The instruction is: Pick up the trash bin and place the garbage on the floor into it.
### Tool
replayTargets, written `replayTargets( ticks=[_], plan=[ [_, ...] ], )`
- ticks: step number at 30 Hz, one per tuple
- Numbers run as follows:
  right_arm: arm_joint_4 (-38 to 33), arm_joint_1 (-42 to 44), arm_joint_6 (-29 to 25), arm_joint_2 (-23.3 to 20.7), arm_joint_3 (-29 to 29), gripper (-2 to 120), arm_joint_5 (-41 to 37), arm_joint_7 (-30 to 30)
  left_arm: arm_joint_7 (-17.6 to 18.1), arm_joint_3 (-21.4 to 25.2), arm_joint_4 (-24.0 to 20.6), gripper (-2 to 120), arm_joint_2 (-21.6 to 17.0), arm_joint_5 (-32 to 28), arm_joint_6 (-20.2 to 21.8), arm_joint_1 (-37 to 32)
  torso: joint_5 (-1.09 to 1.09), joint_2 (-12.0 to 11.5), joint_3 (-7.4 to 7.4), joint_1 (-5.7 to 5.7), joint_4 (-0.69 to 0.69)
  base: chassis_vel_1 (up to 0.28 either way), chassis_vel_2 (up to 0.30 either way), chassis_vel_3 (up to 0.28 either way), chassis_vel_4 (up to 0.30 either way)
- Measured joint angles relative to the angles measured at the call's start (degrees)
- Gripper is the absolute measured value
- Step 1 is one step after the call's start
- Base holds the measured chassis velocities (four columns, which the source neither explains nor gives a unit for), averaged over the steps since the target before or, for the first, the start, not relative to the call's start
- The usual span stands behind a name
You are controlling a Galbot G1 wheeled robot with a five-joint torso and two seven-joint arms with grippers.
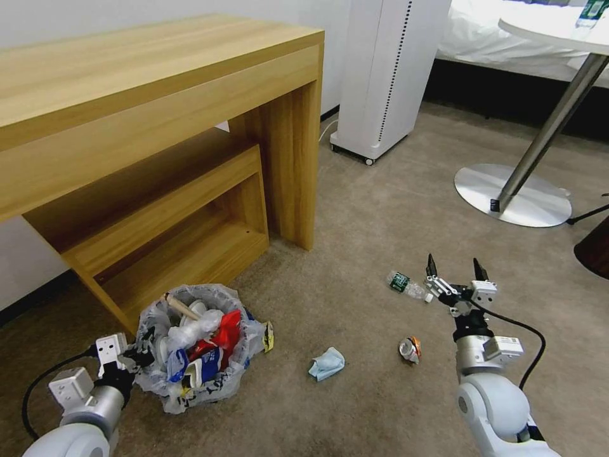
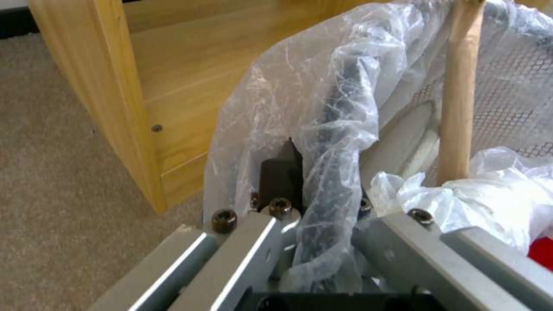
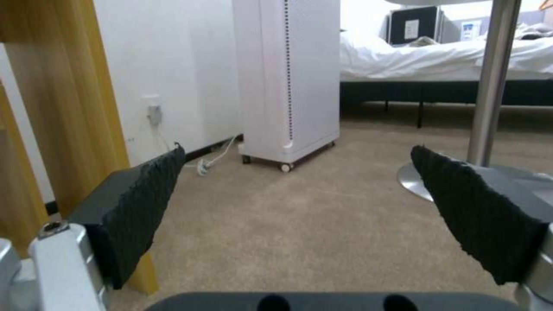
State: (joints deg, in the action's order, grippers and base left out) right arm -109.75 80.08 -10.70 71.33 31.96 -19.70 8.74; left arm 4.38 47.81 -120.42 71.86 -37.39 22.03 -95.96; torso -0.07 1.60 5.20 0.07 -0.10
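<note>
The trash bin [image 1: 196, 346], black with a crinkly white bag, sits on the beige floor [image 1: 368, 228] in front of the wooden desk, stuffed with red wrappers, a paper cup and a wooden stick [image 2: 458, 95]. My left gripper [image 1: 136, 355] is shut on the trash bin's bagged rim [image 2: 337, 142]. Still on the carpet lie a light-blue mask [image 1: 327, 364], a crushed can [image 1: 410, 349] and a green-labelled clear bottle [image 1: 406, 285]. My right gripper [image 1: 453, 270] hovers open just right of the bottle, with nothing between its fingers [image 3: 144, 203].
A wooden desk [image 1: 158, 95] with a low shelf stands behind the bin. A white wheeled appliance [image 1: 380, 76] is at the back, and a round table's metal base [image 1: 514, 193] at the right. A dark round object [image 1: 596, 251] sits at the right edge.
</note>
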Motion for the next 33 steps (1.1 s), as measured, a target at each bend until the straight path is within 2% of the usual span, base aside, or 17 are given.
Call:
replayTargets(
  ticks=[6, 14, 17, 18, 20, 21, 24, 28, 33],
  plan=[
    [-0.04, -0.17, 1.06, -0.31, -0.24, 100, -1.18, 0.69, 0.06, -0.01, -0.02, 1, -0.46, -0.31, 0.30, 0.18, 0.00, 0.00, 0.01, 0.00, 0.00, 0.000, 0.000, 0.000, 0.000],
    [-1.88, -0.12, 5.95, -1.67, -0.51, 100, -4.02, 2.56, -0.12, -0.32, 0.07, 1, -0.48, -0.12, 0.27, 0.02, 0.00, 0.00, 0.00, 0.00, 0.00, 0.000, 0.000, 0.000, 0.000],
    [-2.76, -1.11, 11.63, -2.67, -2.01, 100, -8.96, 5.63, -0.16, -0.30, 0.07, 1, -0.42, -0.09, 0.21, -0.03, 0.01, 0.00, 0.00, 0.00, -0.01, 0.000, 0.000, 0.000, 0.000],
    [-2.76, -1.11, 11.63, -2.67, -2.01, 100, -8.96, 5.63, -0.16, -0.30, 0.07, 1, -0.42, -0.09, 0.21, -0.03, 0.01, 0.00, 0.00, 0.00, -0.01, 0.000, 0.000, 0.000, 0.000],
    [-3.04, -3.47, 20.42, -4.58, -4.96, 100, -20.13, 12.11, -0.19, -0.15, 0.09, 1, -0.14, 0.18, 0.06, -0.36, -0.01, 0.00, 0.00, 0.00, 0.00, 0.000, 0.000, 0.000, 0.000],
    [-3.04, -3.47, 20.42, -4.58, -4.96, 100, -20.13, 12.11, -0.19, -0.15, 0.09, 1, -0.14, 0.18, 0.06, -0.36, -0.01, 0.00, 0.00, 0.00, 0.00, 0.000, 0.000, 0.000, 0.000],
    [-0.40, -10.00, 33.16, -4.15, -9.63, 100, -39.31, 23.37, -0.34, -0.11, 0.12, 1, 0.73, 0.76, -0.41, -0.62, 0.00, 0.00, 0.01, 0.00, 0.00, 0.000, 0.000, 0.000, 0.000],
    [3.36, -14.98, 38.01, -2.19, -14.61, 100, -47.15, 30.14, -0.36, -0.26, 0.46, 1, 1.76, 1.56, -0.71, -0.55, 0.00, 0.00, 0.01, 0.00, 0.01, 0.000, 0.000, 0.000, 0.000],
    [7.61, -18.26, 40.60, -0.26, -19.83, 100, -52.39, 35.76, -0.36, -0.47, 1.15, 1, 2.69, 2.41, -1.00, -0.06, 0.00, 0.00, 0.01, 0.00, 0.01, 0.000, 0.000, 0.000, 0.000]
  ],
)
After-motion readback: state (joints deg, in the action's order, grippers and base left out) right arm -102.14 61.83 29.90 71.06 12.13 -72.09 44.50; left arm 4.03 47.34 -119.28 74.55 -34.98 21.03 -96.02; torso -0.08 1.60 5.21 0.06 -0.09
